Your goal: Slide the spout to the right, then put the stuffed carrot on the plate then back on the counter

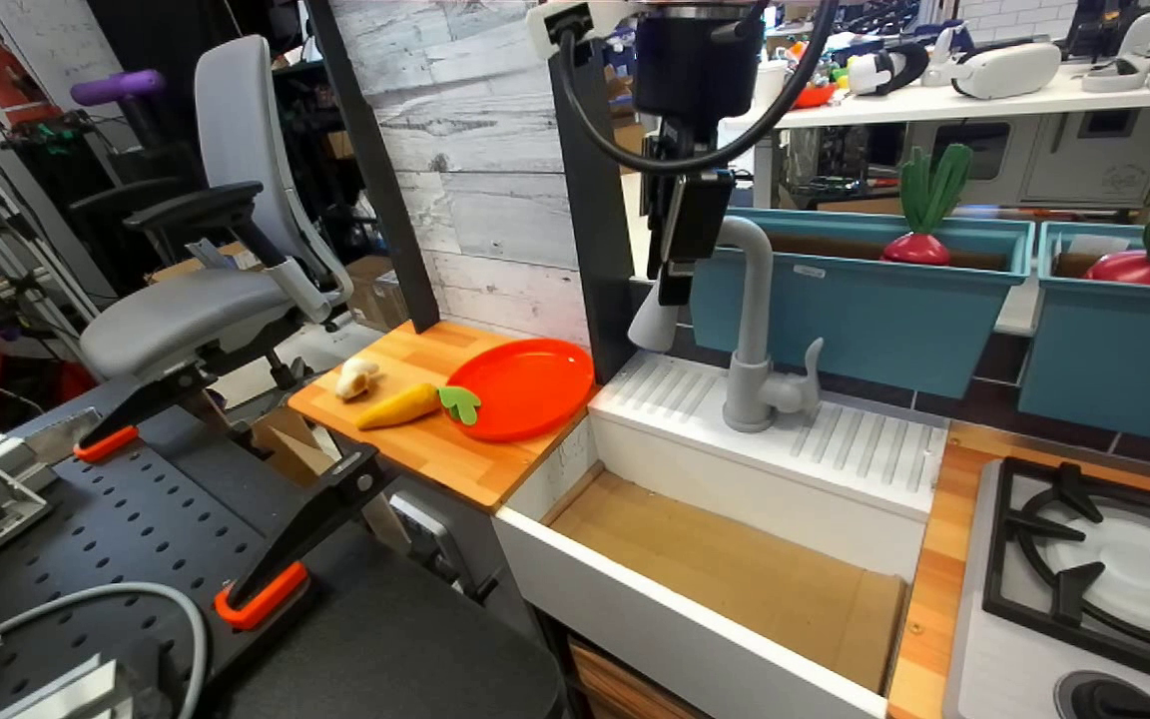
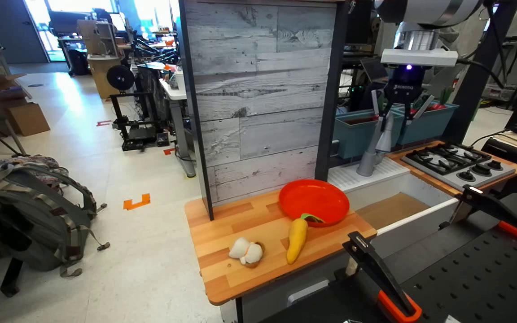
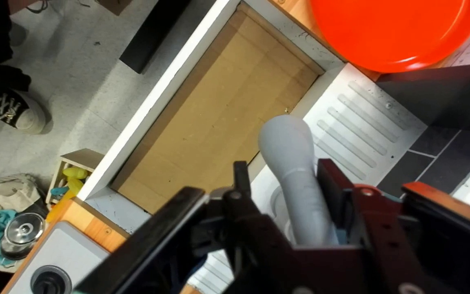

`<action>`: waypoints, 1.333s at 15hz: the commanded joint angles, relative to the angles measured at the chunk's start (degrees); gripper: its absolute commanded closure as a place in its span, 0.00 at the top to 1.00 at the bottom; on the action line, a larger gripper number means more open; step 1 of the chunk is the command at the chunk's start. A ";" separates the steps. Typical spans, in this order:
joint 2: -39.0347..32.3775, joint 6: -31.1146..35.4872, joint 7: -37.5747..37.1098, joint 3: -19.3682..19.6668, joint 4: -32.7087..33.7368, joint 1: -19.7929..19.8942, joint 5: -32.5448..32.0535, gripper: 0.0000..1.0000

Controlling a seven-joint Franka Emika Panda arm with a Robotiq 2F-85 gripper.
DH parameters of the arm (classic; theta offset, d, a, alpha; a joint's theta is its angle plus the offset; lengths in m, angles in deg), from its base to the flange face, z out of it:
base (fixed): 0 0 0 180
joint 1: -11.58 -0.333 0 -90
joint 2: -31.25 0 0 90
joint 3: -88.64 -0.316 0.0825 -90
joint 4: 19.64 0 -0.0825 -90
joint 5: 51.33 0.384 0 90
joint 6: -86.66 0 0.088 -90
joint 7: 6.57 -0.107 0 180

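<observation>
Apparently step one, rightward slide: gripper (image 3: 285, 175) parted, fingers (image 3: 241, 175) straddling spout (image 1: 758, 290). Next move likely calls for sideways push; stuffed carrot (image 1: 400, 407) lies mostly on counter (image 1: 455, 459).

The counter (image 2: 249, 220) is a patchwork of light-brown and darker orange-brown wood blocks. Along its sink-side edge, the plate (image 2: 314, 199) is glossy orange-red; near the front edge, the stuffed carrot (image 2: 298, 240) is orange-yellow, green at its leafy end. The spout (image 1: 758, 290) is matte grey, the gripper (image 2: 396, 125) mostly black. At the counter's back edge, the panel (image 2: 263, 98) shows grey-white woodgrain; the 2 planters (image 1: 864, 320) are teal.
</observation>
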 commanded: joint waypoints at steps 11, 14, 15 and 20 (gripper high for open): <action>0.76 -2.26 4.10 2.54 -0.18 2.05 -7.25 1.00; 2.13 -2.92 11.98 -0.57 -1.32 4.42 -4.83 1.00; 3.00 -3.05 14.68 -1.50 -2.16 5.31 -4.10 1.00; 7.40 -2.27 25.55 -4.49 -6.58 7.81 -3.02 1.00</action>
